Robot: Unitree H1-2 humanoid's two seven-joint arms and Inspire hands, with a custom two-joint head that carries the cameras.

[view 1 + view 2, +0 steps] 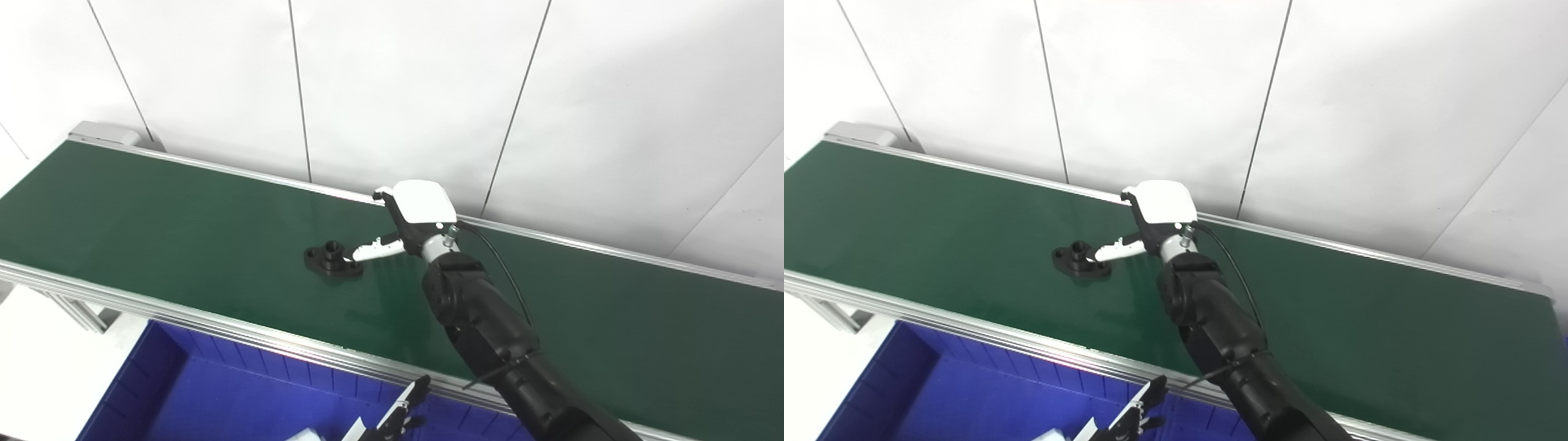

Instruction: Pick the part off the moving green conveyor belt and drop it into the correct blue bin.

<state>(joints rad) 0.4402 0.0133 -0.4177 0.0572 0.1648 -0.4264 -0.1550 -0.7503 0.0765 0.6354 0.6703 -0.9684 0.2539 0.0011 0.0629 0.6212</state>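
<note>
- Reaching across the green conveyor belt, the right hand has a white thumb tip touching the near-right edge of the part; the other fingers are hidden behind the white hand shell, so whether it grips cannot be told.
- Part: lies flat on the belt, directly left of the right hand, long axis running roughly along the belt.
- Appearance: black flange plate, raised central collar with bore, a small hole in each end lobe.
- Left hand: low over the blue bin, mostly cut off; state indeterminable. Judged farther from the part than the right.
</note>
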